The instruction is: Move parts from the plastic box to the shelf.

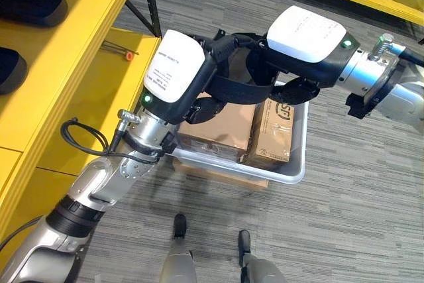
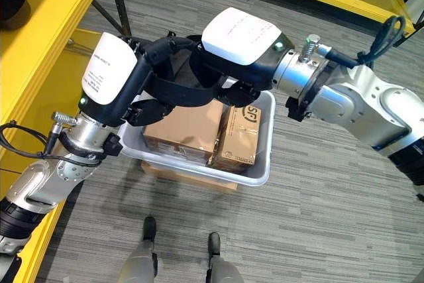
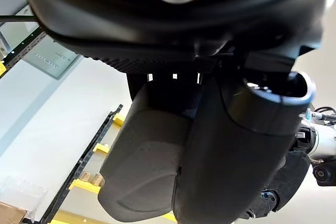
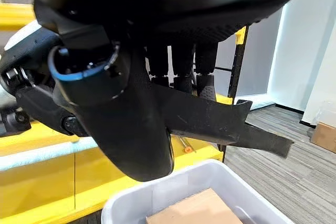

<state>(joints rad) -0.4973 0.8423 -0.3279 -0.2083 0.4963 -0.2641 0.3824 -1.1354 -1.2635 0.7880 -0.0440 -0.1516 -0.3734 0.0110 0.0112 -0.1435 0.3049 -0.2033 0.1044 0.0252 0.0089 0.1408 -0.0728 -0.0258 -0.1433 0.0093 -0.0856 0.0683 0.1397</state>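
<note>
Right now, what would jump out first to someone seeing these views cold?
Both hands, left hand and right hand, meet over the white plastic box on the grey floor, holding a curved black part between them. Below it, cardboard boxes fill the box; the yellow shelf stands at the robot's left.

Both head eyes look steeply down on the plastic box (image 1: 295,164) mid-frame, sharing it, while each wrist camera peers out close past its own hand.
</note>
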